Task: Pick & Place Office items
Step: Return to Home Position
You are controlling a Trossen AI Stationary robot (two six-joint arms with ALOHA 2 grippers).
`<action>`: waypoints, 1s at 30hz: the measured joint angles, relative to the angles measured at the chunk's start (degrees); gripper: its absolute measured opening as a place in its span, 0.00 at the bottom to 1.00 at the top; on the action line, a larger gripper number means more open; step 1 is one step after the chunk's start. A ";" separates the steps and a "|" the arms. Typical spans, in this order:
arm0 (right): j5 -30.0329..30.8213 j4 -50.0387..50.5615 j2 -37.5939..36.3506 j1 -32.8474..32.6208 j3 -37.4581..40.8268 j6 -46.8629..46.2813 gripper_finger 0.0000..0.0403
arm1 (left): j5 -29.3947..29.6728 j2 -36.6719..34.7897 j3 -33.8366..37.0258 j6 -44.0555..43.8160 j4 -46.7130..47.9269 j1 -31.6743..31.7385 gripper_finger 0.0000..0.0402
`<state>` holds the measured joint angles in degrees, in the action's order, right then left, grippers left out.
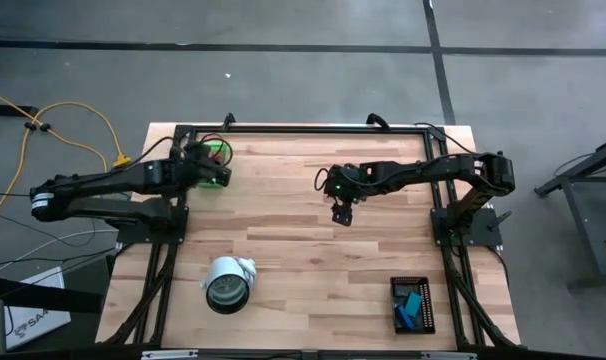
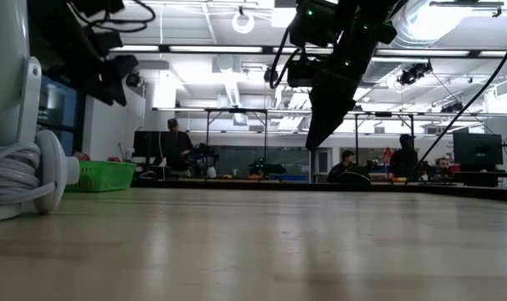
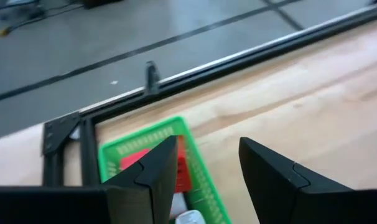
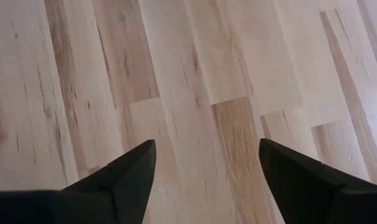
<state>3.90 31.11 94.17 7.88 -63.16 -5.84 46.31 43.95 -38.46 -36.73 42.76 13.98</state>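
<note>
The green tray point(image 3: 205, 180) stands at the table's far left corner point(image 1: 219, 152). Red pieces point(image 3: 134, 159) and a white bit point(image 3: 188, 218) lie inside it. My left gripper point(image 3: 207, 146) hovers open above the tray point(image 1: 213, 168), with nothing between its fingers. A black tray point(image 1: 396, 289) at the near right holds blue and teal bits point(image 1: 411, 305). My right gripper point(image 4: 207, 144) hangs open over bare wood near the table's middle point(image 1: 341, 212), pointing steeply down and holding nothing.
A big white-and-grey roll point(image 1: 228, 283) with a coiled white cord point(image 2: 19, 171) stands at the near left. A black frame rail point(image 3: 238, 59) runs along the table's far edge. Bare wood lies between the two arms. People sit in the room beyond.
</note>
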 joint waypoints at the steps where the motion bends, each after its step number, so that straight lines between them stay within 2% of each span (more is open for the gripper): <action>1: 0.02 -0.14 0.00 0.00 0.00 0.14 0.68 | -0.53 -1.00 0.00 1.20 -0.12 -0.65 0.41; 9: 0.24 -6.49 -2.54 1.55 0.07 -2.33 0.68 | -1.84 -7.54 0.00 2.04 -0.65 -5.92 0.41; 13: -0.04 -11.52 -8.20 3.20 0.06 -2.91 0.68 | -1.84 -9.62 -0.01 1.97 -0.78 -8.59 0.41; 19: -1.26 -13.32 -18.69 4.91 0.50 -1.50 0.68 | -1.82 -10.72 -0.02 2.45 -0.68 -12.08 0.41; 24: -1.27 -15.59 -27.14 5.01 5.28 -1.57 0.68 | -2.41 -10.70 -0.02 2.39 -0.63 -14.36 0.41; 30: -1.15 -22.51 -38.16 4.99 16.11 -4.37 0.68 | -6.86 -10.70 -0.02 2.04 -1.30 -16.35 0.41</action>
<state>2.75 8.60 56.02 12.87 -47.04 -10.21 39.45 33.26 -38.48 -34.70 41.46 -2.37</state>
